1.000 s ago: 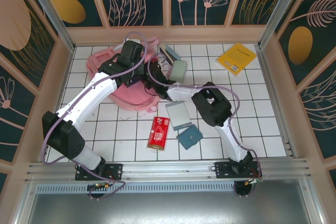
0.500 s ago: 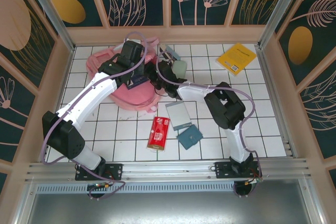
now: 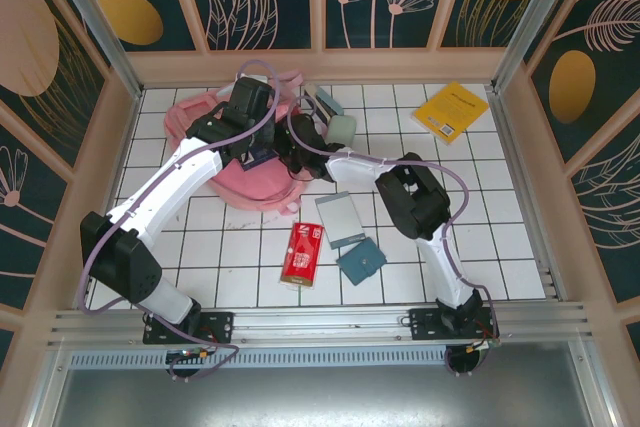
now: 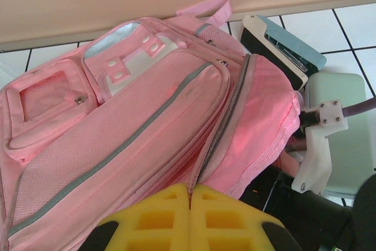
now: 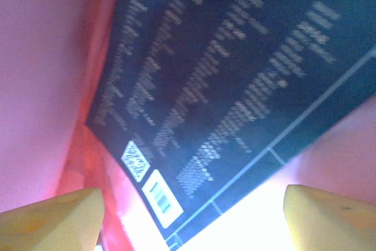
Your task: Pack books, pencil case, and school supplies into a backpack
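Backpack (image 3: 245,183) first: you'll find the pink bag lying in the upper left part of the top view on the white tiled table (image 3: 500,217), its carry loop toward the back wall.

Your left arm (image 3: 168,183) rises from the lower left, runs diagonally up the frame and folds over the bag, its dark wrist above the pink fabric. In the left wrist view the left gripper (image 4: 191,199) sits at bottom centre with its yellow pads pressed flat together, right at the lip of the main zipper opening. You cannot tell whether fabric is caught between them.

Your right arm (image 3: 352,163) climbs from the lower right, bends at a dark elbow right of centre, then reaches left to the bag's right edge. The right gripper (image 5: 188,216) is spread wide, one yellow fingertip in each bottom corner of the right wrist view, gripping nothing. Ahead of it a dark navy book (image 5: 235,69) with pale print and a barcode lies tilted against pink lining.

The mint pencil case (image 3: 342,130) and the stapler (image 3: 323,102) sit just right of the bag, near top centre. The yellow book (image 3: 452,110) lies at upper right. The red packet (image 3: 302,252), silver-grey pad (image 3: 340,217) and teal square (image 3: 361,261) cluster at centre frame, below the right forearm.
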